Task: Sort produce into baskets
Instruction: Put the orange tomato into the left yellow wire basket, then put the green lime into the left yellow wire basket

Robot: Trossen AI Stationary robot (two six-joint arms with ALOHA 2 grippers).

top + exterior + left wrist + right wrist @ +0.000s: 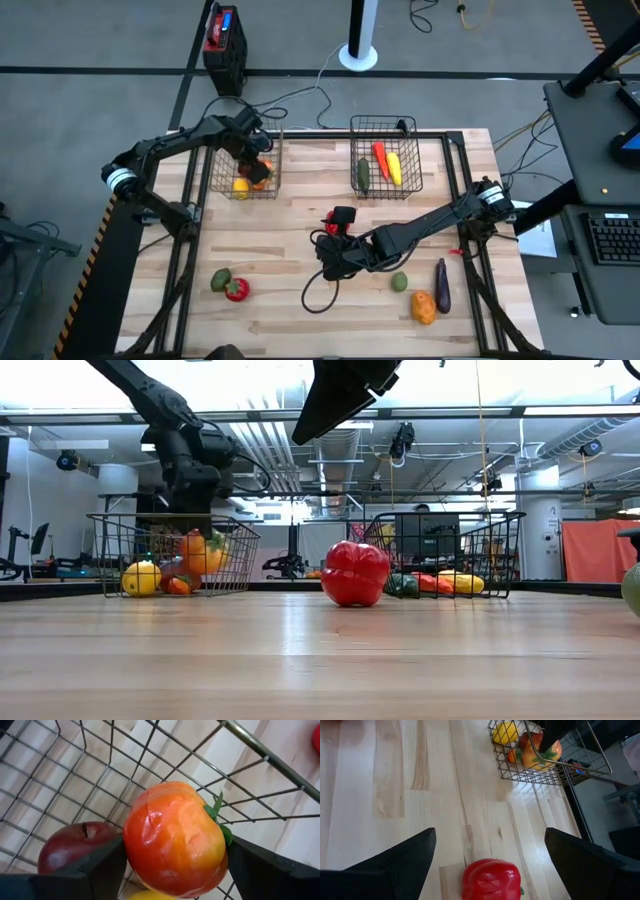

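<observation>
Left wrist view: left gripper (172, 865) clasps an orange fruit (172, 837) inside the basket (260, 747) — right gripper (487, 857) gapes above a red pepper (491, 880).

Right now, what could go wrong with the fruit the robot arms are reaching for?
The left gripper has the orange fruit between its fingers inside the left basket, just above a dark red apple; let go there, it may roll or bump its neighbours. The right gripper hangs open over the red pepper; closing off-centre might knock it away.
</observation>
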